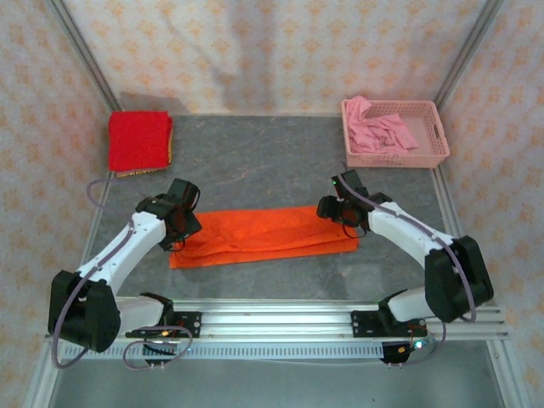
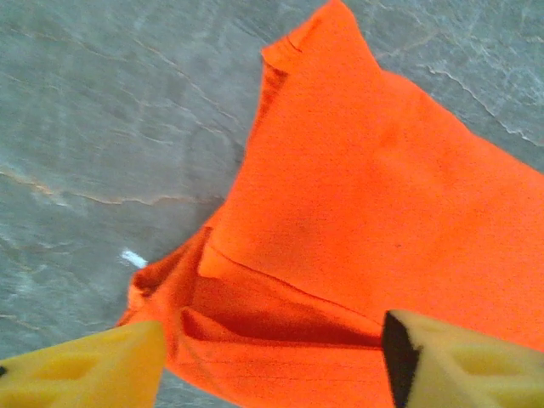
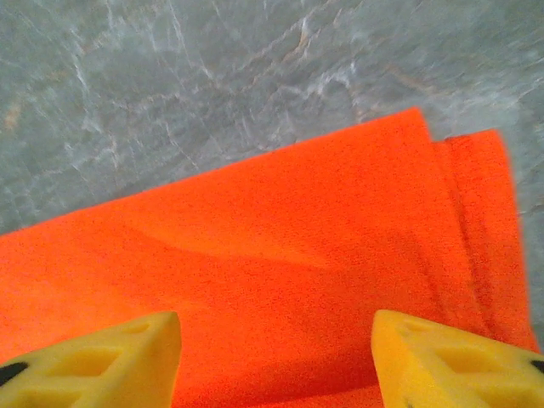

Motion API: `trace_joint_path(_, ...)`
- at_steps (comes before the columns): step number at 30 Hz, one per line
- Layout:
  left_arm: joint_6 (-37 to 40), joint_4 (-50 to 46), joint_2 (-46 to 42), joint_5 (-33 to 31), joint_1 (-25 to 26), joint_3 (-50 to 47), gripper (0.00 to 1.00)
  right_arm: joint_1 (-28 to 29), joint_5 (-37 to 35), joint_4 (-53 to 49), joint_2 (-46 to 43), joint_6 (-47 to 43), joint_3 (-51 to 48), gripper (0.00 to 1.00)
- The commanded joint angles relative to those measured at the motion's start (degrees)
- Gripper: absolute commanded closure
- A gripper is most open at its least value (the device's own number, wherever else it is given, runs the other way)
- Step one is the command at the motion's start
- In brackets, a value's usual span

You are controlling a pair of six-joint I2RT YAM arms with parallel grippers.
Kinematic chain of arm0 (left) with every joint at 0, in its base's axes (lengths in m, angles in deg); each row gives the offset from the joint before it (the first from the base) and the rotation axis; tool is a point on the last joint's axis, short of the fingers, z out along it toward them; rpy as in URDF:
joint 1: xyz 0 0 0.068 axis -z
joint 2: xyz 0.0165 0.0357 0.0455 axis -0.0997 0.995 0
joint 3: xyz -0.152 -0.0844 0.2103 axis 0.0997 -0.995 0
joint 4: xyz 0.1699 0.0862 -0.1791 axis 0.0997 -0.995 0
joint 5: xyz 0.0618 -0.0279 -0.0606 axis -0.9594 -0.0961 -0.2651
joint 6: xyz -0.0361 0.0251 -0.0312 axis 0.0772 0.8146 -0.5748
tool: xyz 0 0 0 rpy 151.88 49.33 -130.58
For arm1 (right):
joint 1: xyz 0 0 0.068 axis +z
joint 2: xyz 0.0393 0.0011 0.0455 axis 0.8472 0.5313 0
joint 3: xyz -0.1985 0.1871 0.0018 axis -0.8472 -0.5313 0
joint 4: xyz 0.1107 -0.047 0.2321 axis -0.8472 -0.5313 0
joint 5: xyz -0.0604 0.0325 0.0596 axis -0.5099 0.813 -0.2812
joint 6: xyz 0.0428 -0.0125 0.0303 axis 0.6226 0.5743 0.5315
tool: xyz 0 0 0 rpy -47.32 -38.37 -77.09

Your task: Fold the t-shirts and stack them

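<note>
1. Hovering both pincers over the orange t-shirt [image 1: 263, 234]. It lies mid-table as a long folded strip, my left gripper [image 1: 176, 236] over its left end and my right gripper [image 1: 343, 218] over its right end.
2. Both pincers are released: the fingers are spread, nothing is between them, and the cloth lies flat underneath in each wrist view.
3. The red t-shirt [image 1: 138, 140] is folded at the far left corner of the table [image 1: 255, 161], well apart from the strip. The pink basket [image 1: 395, 159] at far right holds a pink garment, still unfolded.
4. Step in hand, my guess: fold the strip end over end into a compact packet, then put it on the red one.
5. The left end is messy — a layer gapes open near the edge, with a white bit [image 2: 132, 257] poking out beside it. I'd pinch through every layer there, not just the top sheet.
6. At the right end the layers are stepped, one edge showing past the other. I'd bite far enough in to catch both.
7. Lift low and carry the end across evenly, or the layers will likely slide apart.
</note>
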Motion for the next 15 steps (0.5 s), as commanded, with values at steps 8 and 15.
trace_joint_path(8,-2.70,9.87,9.94,2.71,0.37,-5.19,0.73,0.39,-1.80,2.32,6.52,3.77,-1.07,0.61)
trace_joint_path(15,-1.02,12.65,15.24,1.58,-0.32,-4.88,0.43,0.39,-2.63,2.93,7.62,4.81,-4.00,0.64)
